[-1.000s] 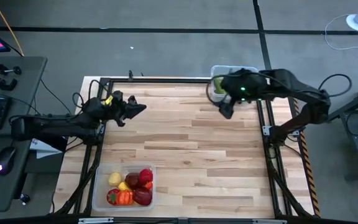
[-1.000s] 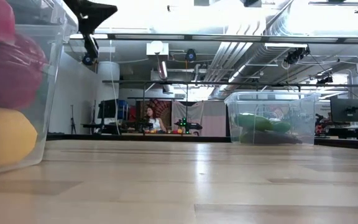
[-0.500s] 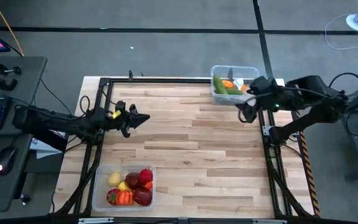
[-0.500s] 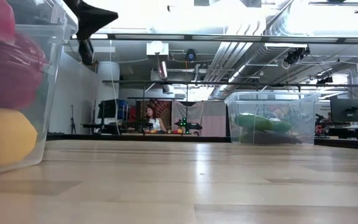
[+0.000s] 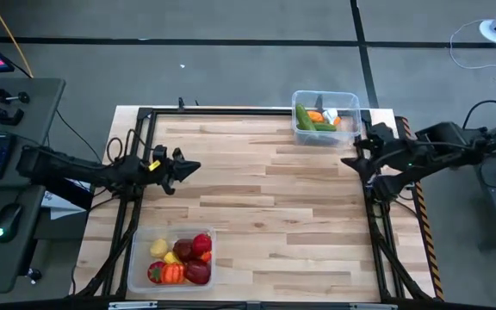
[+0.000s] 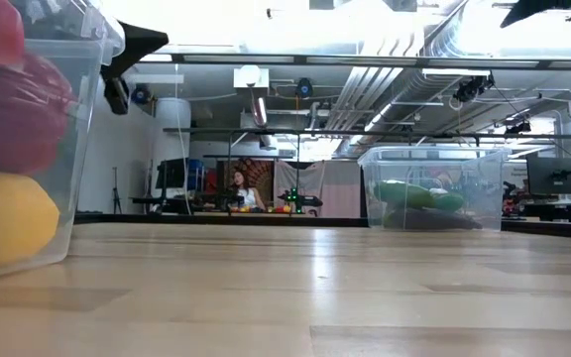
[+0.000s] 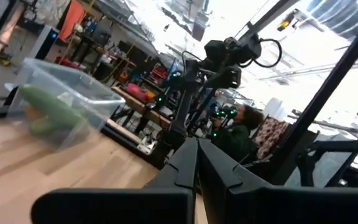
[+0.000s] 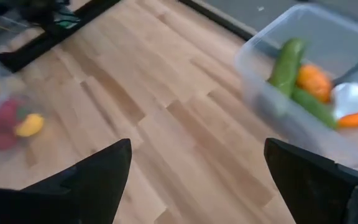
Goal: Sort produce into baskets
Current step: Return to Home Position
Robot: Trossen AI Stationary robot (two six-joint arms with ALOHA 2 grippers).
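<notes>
While nothing loose lies on the wooden table (image 5: 265,215), folks, the sorting looks finished to me, and both arms sit out at its edges where they block nothing. The left arm (image 5: 67,168) stretches in across the table's left edge. Its left pincer (image 5: 195,165) pokes just over the boards, high above them, fingers pressed together with nothing between, which is sensible with nothing to carry. The right arm (image 5: 442,146) is folded at the table's right edge, and the right pincer (image 5: 349,161) hangs just inside that edge, fingers spread wide and empty. I'd read that as a release posture, not a reach.

Now the tubs: the near tub (image 5: 133,258) sits at the table's near left corner and the far tub (image 5: 325,93) at its far right corner, well apart, which keeps the two groups from mixing. The near tub holds the warm colours: red pieces (image 5: 201,245), a dark purple one, an orange one, and a yellow lemon (image 5: 158,248) against its left wall. The far tub holds green cucumbers (image 5: 302,114), an orange carrot (image 5: 316,117) and what looks like white garlic (image 5: 330,114). My judgement: only parking the arms is left.
</notes>
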